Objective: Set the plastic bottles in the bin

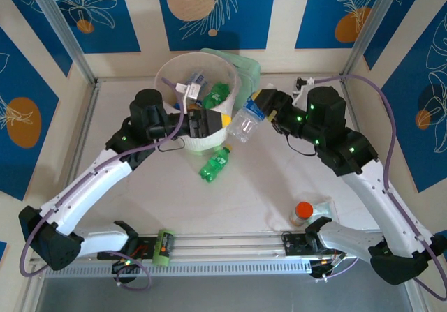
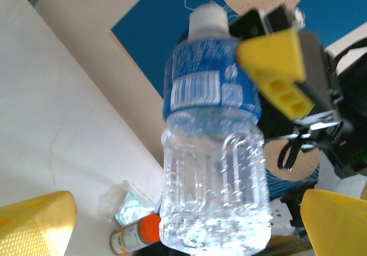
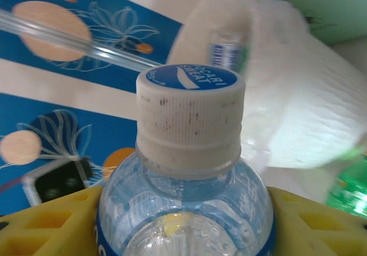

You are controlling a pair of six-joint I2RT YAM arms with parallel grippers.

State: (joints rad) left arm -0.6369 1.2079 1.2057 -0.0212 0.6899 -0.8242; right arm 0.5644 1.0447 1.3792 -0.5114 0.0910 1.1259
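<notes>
Over on the left, the left pincer (image 1: 218,123) is hovering released against the near side of the bin (image 1: 192,144). Its yellow fingers (image 2: 34,224) are spreading wide to either side of a clear bottle (image 1: 246,120) without touching it. The bin is sitting at the far middle of the tabletop (image 1: 140,193). It is already holding several bottles (image 1: 215,94), green and clear ones lying jumbled inside, so a good part of the job is looking done.

Just in front of the bin, a green bottle (image 1: 215,164) is lying on its side on the tabletop, waiting to be picked up. Right of the rim, the clear bottle with the blue label is hanging tilted in the air. The right pincer (image 1: 255,109) is clenching it around the shoulder, just under the white cap (image 3: 189,118). It is hanging beside the bin rather than over the opening, so it is not yet in.

Farther right and nearer, an orange-capped jar (image 1: 303,213) is standing on the tabletop, and it is not looking like one of the bottles meant for the bin. By this reading, two bottles are remaining.
</notes>
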